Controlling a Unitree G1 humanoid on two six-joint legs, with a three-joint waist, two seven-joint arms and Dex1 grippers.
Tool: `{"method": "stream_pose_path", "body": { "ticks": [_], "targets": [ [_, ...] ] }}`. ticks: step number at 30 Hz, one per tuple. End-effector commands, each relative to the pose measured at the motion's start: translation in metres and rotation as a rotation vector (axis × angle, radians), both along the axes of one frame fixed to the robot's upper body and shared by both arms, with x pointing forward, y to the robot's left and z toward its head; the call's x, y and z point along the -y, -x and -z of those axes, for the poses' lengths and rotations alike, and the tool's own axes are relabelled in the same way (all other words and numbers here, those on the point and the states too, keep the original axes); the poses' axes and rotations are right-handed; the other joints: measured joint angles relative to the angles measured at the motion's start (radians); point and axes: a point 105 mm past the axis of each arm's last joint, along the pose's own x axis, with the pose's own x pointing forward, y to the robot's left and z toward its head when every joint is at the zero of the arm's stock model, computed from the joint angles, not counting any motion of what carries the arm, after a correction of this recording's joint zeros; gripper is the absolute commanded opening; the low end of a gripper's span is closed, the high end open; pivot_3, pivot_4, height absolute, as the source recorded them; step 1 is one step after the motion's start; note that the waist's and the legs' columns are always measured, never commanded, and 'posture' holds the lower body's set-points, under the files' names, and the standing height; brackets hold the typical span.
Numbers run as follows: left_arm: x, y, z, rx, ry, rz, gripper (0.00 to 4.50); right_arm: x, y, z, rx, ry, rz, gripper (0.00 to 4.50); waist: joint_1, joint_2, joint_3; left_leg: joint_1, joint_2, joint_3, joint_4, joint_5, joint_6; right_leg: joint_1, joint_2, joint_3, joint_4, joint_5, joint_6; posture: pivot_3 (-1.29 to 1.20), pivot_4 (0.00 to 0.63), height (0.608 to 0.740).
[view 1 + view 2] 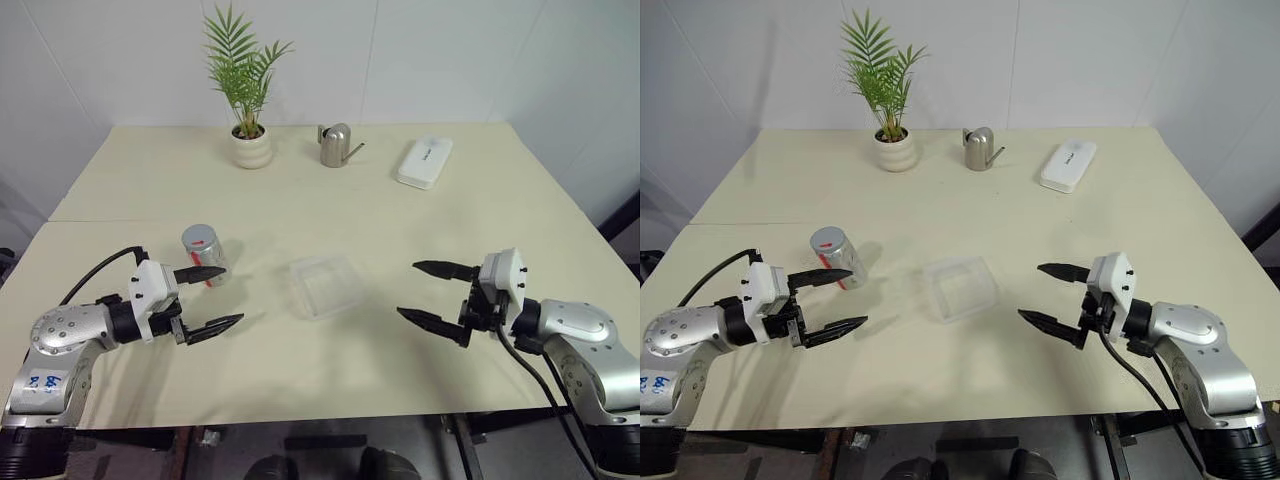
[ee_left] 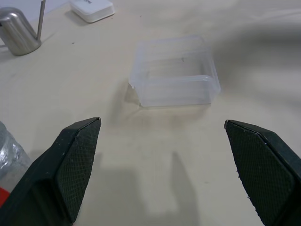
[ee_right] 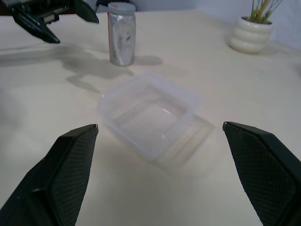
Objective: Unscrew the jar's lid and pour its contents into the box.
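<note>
A humanoid robot's two arms hover above a pale tabletop [image 1: 330, 360]; the left gripper [image 1: 210, 298] hangs over the near left part of the tabletop with its two black fingers spread wide and nothing between them; the right gripper [image 1: 432, 293] hangs over the near right part, its fingers likewise spread wide and empty; the two point inward toward each other across the middle of the tabletop. The jar [image 1: 204, 254], clear with a red-and-white label, stands upright toward the near left of the tabletop, just beyond the left gripper; one left fingertip crosses in front of it in the head view, though whether it touches cannot be told; the grey lid [image 1: 199, 237] sits on top of the jar; the contents cannot be made out through the glass. The box [image 1: 325, 285], a shallow transparent container, rests open side up near the middle of the tabletop, between the two grippers and apart from both, and well apart from the jar. Along the far edge stand a potted palm [image 1: 247, 100] in a white pot at the left, a silver watering can [image 1: 335, 146] at the centre and a white oblong case [image 1: 425, 162] to the right.
</note>
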Motion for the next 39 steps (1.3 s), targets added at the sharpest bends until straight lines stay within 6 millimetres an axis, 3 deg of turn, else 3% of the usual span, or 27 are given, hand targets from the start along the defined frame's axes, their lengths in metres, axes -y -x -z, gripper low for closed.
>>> {"method": "stream_pose_path", "body": {
  "ticks": [1, 5, 8, 12, 17, 25, 33, 39],
  "targets": [
    [-0.010, 0.011, -0.005, 0.035, 0.001, -0.058, 4.49, -0.015, -0.003, -0.008, 0.039, -0.022, -0.062, 4.50, -0.002, 0.000, 0.000, 0.000, 0.001, 0.001, 0.000, 0.000, 0.000, 0.000, 0.000, 0.000, 0.000, 0.000, 0.000, 0.00, 0.150, 0.740],
    [-0.025, 0.020, 0.004, 0.046, 0.060, -0.231, 4.49, -0.027, -0.011, -0.012, 0.057, -0.037, -0.105, 4.50, 0.001, 0.000, 0.000, 0.000, 0.002, 0.001, 0.000, -0.001, -0.001, -0.001, 0.002, 0.001, -0.001, 0.000, 0.000, 0.00, 0.150, 0.740],
    [-0.034, 0.024, 0.012, 0.070, 0.116, -0.419, 4.49, -0.038, -0.021, -0.027, 0.090, -0.081, -0.130, 4.50, 0.003, 0.000, 0.000, 0.000, 0.002, 0.002, 0.000, -0.002, 0.000, -0.001, 0.001, 0.002, -0.001, 0.000, 0.000, 0.00, 0.150, 0.740],
    [-0.039, 0.014, 0.020, 0.132, 0.208, -0.693, 4.49, -0.060, -0.023, -0.039, 0.119, -0.099, -0.220, 4.50, 0.009, 0.000, 0.000, 0.000, 0.002, 0.002, 0.001, -0.002, 0.000, -0.001, 0.001, 0.002, -0.001, 0.000, 0.000, 0.00, 0.150, 0.740],
    [-0.032, -0.008, 0.021, 0.186, 0.307, -0.877, 4.49, -0.091, -0.016, -0.046, 0.145, -0.078, -0.356, 4.50, 0.010, -0.001, -0.001, 0.000, 0.002, 0.002, 0.001, -0.003, 0.000, -0.001, 0.001, 0.002, 0.001, 0.000, 0.000, 0.00, 0.150, 0.740],
    [-0.017, -0.042, 0.026, 0.206, 0.350, -0.930, 4.49, -0.115, -0.007, -0.051, 0.166, -0.088, -0.421, 4.50, 0.005, -0.001, -0.001, -0.001, 0.002, 0.003, 0.001, -0.003, 0.001, -0.002, 0.001, 0.001, 0.000, 0.000, 0.000, 0.00, 0.150, 0.740],
    [-0.002, -0.070, 0.018, 0.242, 0.349, -0.853, 4.49, -0.123, 0.000, -0.052, 0.150, -0.119, -0.425, 4.50, 0.005, -0.001, -0.001, -0.001, 0.002, 0.003, 0.002, -0.004, 0.000, -0.002, 0.001, 0.001, -0.001, 0.000, 0.000, 0.00, 0.150, 0.740],
    [-0.006, -0.082, 0.015, 0.269, 0.321, -0.869, 4.49, -0.123, 0.002, -0.050, 0.137, -0.132, -0.406, 4.50, 0.003, -0.002, -0.001, -0.001, 0.002, 0.003, 0.002, -0.004, 0.001, -0.002, 0.001, 0.000, -0.001, 0.000, 0.000, 0.00, 0.150, 0.740]
  ]
}}
